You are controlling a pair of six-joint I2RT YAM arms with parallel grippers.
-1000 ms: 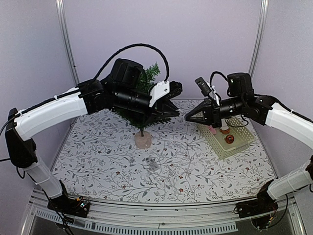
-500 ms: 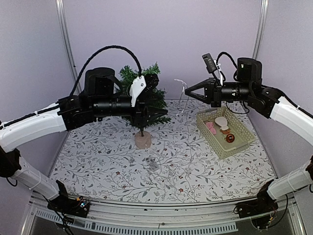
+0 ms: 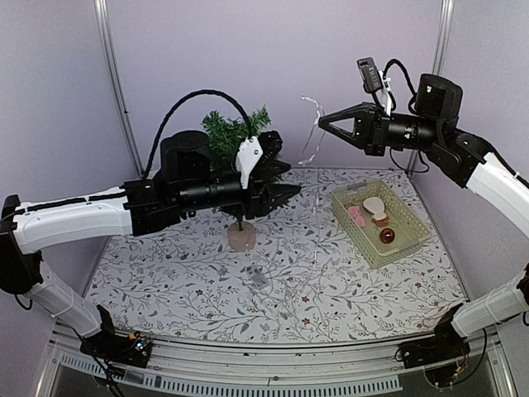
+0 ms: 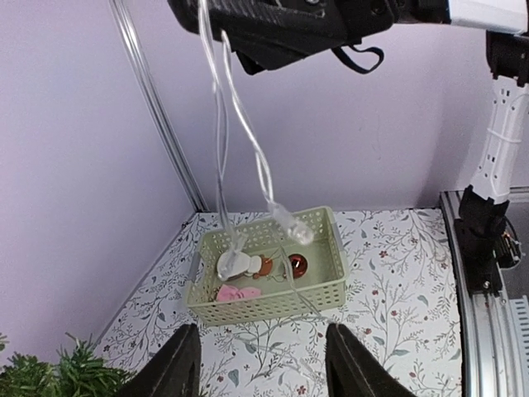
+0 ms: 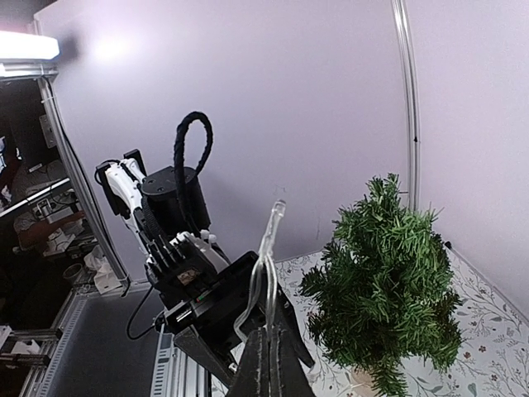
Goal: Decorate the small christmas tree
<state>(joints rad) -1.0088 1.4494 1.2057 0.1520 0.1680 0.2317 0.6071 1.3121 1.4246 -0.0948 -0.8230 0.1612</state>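
Holding a clear strand (image 3: 312, 136) pinched between its clenched fingers, the right gripper (image 3: 322, 121) is hovering high up and to the right of the small christmas tree (image 3: 235, 132). The strand is hanging in loose loops below the fingertips. From the left wrist view its lower end seems to be hanging in the air beside the basket (image 3: 397, 252), though the thin wire is hard to follow there. The tree is standing upright on its pale base near the back of the patterned table (image 3: 165, 273). The left gripper (image 3: 291, 177) is waiting just to the right of the tree's branches, its jaws spread and holding nothing. The basket, with a few ornaments (image 3: 374, 211) lying in it, is sitting well to the right of the tree.

The step in hand looks like carrying the strand over to drape it. Next, the right arm is probably going to need to swing left over the treetop, keeping the loops clear of the left arm, which is crowding the branches.
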